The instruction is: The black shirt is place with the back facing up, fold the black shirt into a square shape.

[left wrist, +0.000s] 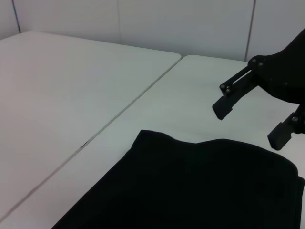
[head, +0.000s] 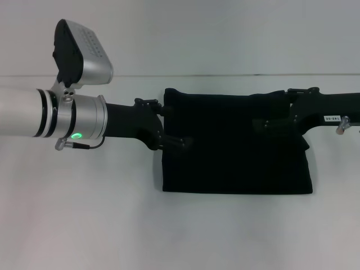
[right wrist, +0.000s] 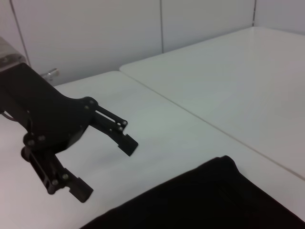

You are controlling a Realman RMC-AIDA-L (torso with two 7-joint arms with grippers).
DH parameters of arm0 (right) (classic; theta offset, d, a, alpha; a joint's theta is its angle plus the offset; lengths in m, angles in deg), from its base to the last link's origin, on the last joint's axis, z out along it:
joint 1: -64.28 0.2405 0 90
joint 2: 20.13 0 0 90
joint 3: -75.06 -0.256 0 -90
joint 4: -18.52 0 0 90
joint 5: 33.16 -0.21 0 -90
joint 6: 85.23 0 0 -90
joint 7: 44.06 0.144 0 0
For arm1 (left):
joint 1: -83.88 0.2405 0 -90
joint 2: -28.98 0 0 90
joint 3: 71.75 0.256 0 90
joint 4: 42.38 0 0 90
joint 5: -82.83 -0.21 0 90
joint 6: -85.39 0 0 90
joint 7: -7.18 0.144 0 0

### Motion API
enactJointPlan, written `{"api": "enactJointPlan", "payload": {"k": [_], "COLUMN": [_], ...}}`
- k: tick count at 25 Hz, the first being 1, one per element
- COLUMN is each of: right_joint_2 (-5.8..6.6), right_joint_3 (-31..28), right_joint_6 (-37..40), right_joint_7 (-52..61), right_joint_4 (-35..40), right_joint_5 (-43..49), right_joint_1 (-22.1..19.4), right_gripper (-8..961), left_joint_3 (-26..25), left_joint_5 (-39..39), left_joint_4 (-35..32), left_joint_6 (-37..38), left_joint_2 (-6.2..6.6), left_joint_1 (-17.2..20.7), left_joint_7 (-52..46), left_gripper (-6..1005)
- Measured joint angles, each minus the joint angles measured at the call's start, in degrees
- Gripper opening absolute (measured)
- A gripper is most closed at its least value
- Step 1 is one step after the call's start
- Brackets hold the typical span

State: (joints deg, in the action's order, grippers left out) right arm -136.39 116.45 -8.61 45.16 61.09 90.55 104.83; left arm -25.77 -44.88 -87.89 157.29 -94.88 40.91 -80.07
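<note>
You have the plain solid-black soft fabric shirt (head: 236,143) lying on the white tabletop (head: 112,225), folded into a wide rectangle, its near edge straight. Your left claw (head: 173,135) sits at the shirt's left edge, over the far half; the right wrist view shows its fingers (right wrist: 126,141) spread apart, clear of the cloth, gripping nothing. Your right claw (head: 267,115) reaches over the shirt's far right corner, fingers (left wrist: 224,107) likewise parted and empty, raised above the fabric.
</note>
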Motion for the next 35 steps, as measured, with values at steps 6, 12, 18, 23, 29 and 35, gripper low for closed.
{"api": "enactJointPlan", "payload": {"k": [6, 12, 18, 23, 29, 35], "right_joint_2": [0.04, -0.01, -0.01, -0.01, -0.01, -0.01], "right_joint_3": [-0.09, -0.32, -0.39, -0.42, -0.44, -0.49], "right_joint_6": [-0.77, -1.55, -1.59, -1.65, -2.11, -2.16], "right_joint_7": [0.0, -0.01, -0.01, -0.01, -0.01, -0.01], "right_joint_4": [-0.1, -0.37, -0.46, -0.48, -0.48, -0.48], "right_joint_5": [0.04, 0.04, 0.04, 0.04, -0.06, -0.21], "right_joint_1": [-0.55, -0.66, -1.1, -1.17, -1.17, -1.26], "right_gripper": [894, 894, 894, 894, 894, 894], "left_joint_3": [-0.24, 0.1, -0.09, -0.11, -0.05, 0.01], "left_joint_5": [0.0, 0.0, 0.0, 0.01, 0.1, 0.13], "left_joint_4": [0.3, 0.41, 0.43, 0.43, 0.43, 0.43], "left_joint_6": [-0.54, -0.38, -0.12, -0.38, -0.38, -0.35], "left_joint_2": [-0.1, -0.15, -0.16, -0.16, -0.16, -0.16], "left_joint_1": [0.8, 0.82, 0.8, 0.78, 0.72, 0.69], "left_joint_7": [-0.13, -0.88, -0.99, -1.0, -1.0, -1.0], "left_gripper": [937, 936, 936, 937, 937, 936]}}
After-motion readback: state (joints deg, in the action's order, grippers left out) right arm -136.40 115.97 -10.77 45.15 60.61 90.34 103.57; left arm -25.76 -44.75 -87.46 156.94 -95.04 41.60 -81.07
